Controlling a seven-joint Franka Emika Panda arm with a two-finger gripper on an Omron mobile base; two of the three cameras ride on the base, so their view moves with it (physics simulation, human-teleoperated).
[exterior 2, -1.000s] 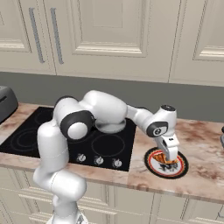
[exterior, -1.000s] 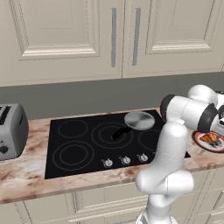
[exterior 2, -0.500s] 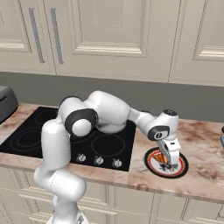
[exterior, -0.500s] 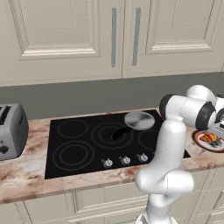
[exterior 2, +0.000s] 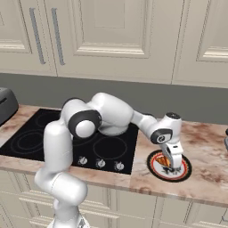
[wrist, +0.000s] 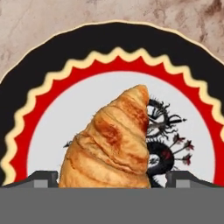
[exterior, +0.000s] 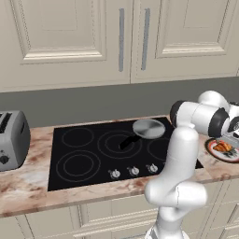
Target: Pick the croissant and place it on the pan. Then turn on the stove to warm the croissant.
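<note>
The croissant (wrist: 113,142) lies on the white centre of a red-rimmed plate (wrist: 48,83), on the marble counter (exterior 2: 202,142) just to the right of the stove (exterior: 93,154), as I lower my gripper (exterior 2: 174,167) over it. In the hand view the pastry's broad end sits between my two finger tips (wrist: 41,177), one on either side and neither yet touching the crust; my fingers stand wide, with nothing held.

The pan (exterior: 148,129) waits on the rear of the cooktop, its black handle pointing toward the front, well apart from the plate. A grey toaster (exterior: 13,139) stands at the far left of the counter.

The step in hand, as I judge it, is the pick. To do it well I should go down until my tips bracket the thick middle of the croissant rather than its tapering point, which would likely slip out. I should close gently, since the flaky lumps may crush or shift. A straight lift clear of the plate's rim should come before any swing toward the pan. The silver knobs (exterior: 133,171) along the stove's front come only afterwards.
</note>
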